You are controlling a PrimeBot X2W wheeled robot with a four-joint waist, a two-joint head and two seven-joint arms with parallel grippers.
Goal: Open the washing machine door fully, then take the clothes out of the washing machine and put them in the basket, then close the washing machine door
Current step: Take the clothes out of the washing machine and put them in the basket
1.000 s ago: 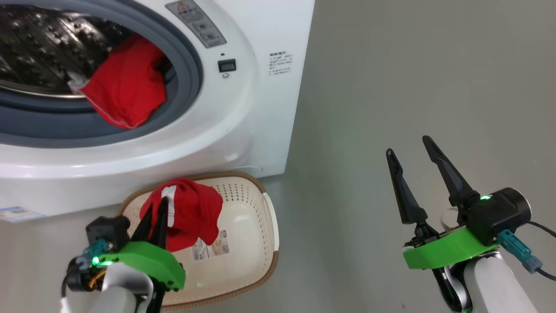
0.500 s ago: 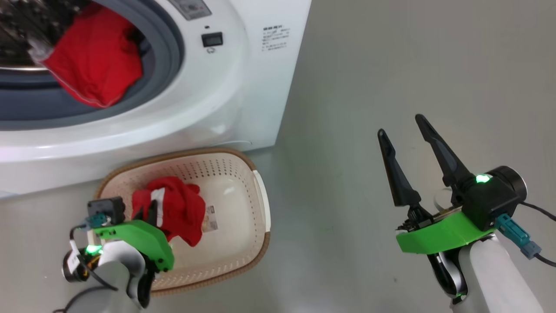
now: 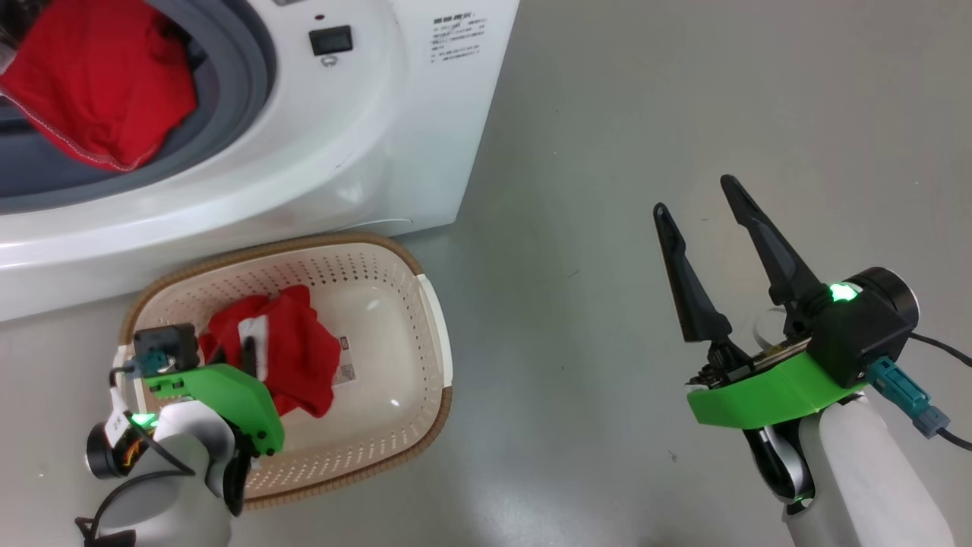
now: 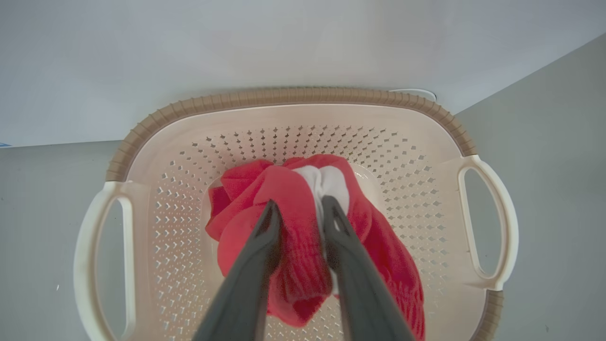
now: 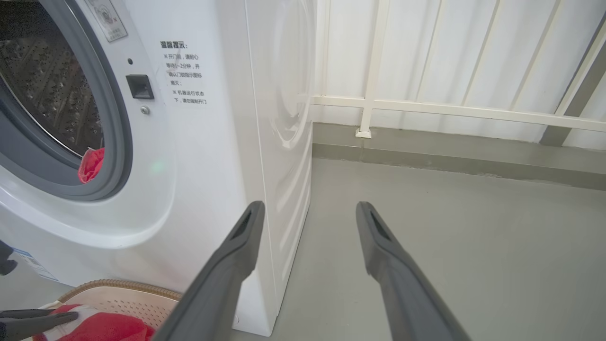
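The basket [image 4: 284, 94] holds one red garment [image 4: 246, 184], flanked by the parted jaws of the left tool [image 4: 300, 204], grip indeterminable; right of the basket the right tool [image 3: 695, 195] gapes empty; behind it, the washing machine [image 3: 364, 152] holds a second red garment [image 3: 91, 83].

Washing machine [image 3: 364, 152] cut off top-left; basket label [image 3: 344, 363] half under red garment [image 3: 292, 353], print unreadable.
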